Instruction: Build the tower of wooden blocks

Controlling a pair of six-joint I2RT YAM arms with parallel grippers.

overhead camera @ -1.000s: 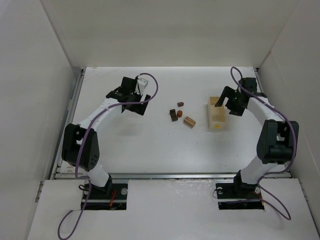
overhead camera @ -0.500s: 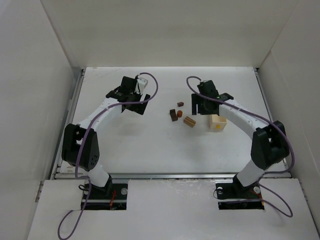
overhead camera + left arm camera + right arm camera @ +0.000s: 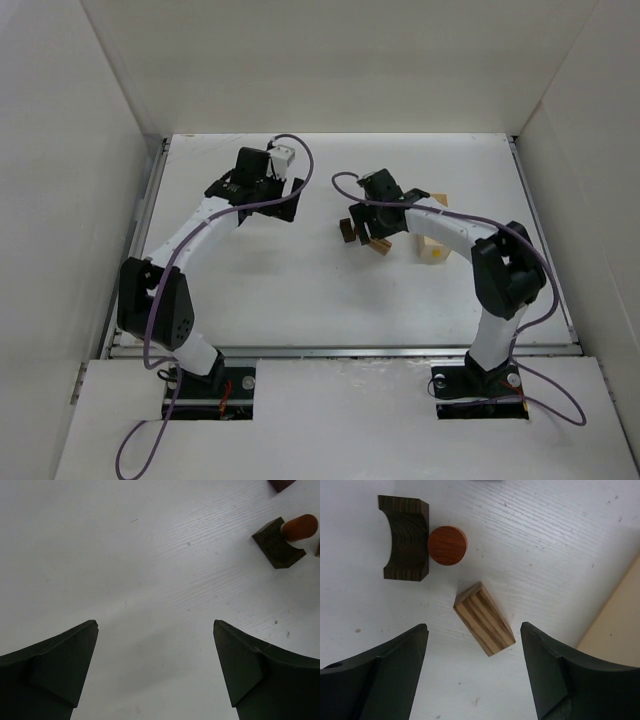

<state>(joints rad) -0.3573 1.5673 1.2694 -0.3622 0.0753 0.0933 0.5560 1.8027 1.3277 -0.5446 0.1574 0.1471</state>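
Two robot arms reach from the near edge across a white surface (image 3: 300,290). No tower stands yet: the wood blocks lie loose near the middle.

The right gripper (image 3: 473,628) hangs over them with its jaws parted and nothing held. Between the jaws, touching neither, lies a tan striped block (image 3: 484,618), set at a slant to them. Just beyond it, an orange-red cylinder (image 3: 448,545) stands on end, touching one side of a dark brown arch block (image 3: 405,537). A pale cream box (image 3: 615,630) sits just to the right.

The left gripper (image 3: 155,625) hovers well apart to the left, spread wide over bare surface. Farther off, a small reddish-brown block (image 3: 280,484) shows at the wrist view's top edge.

The pieces look like solid wood, so probably light, stiff and smooth enough to slip. The striped block is likely best pinched across its long flat sides, after turning the jaws square to it. The cylinder could roll if tipped
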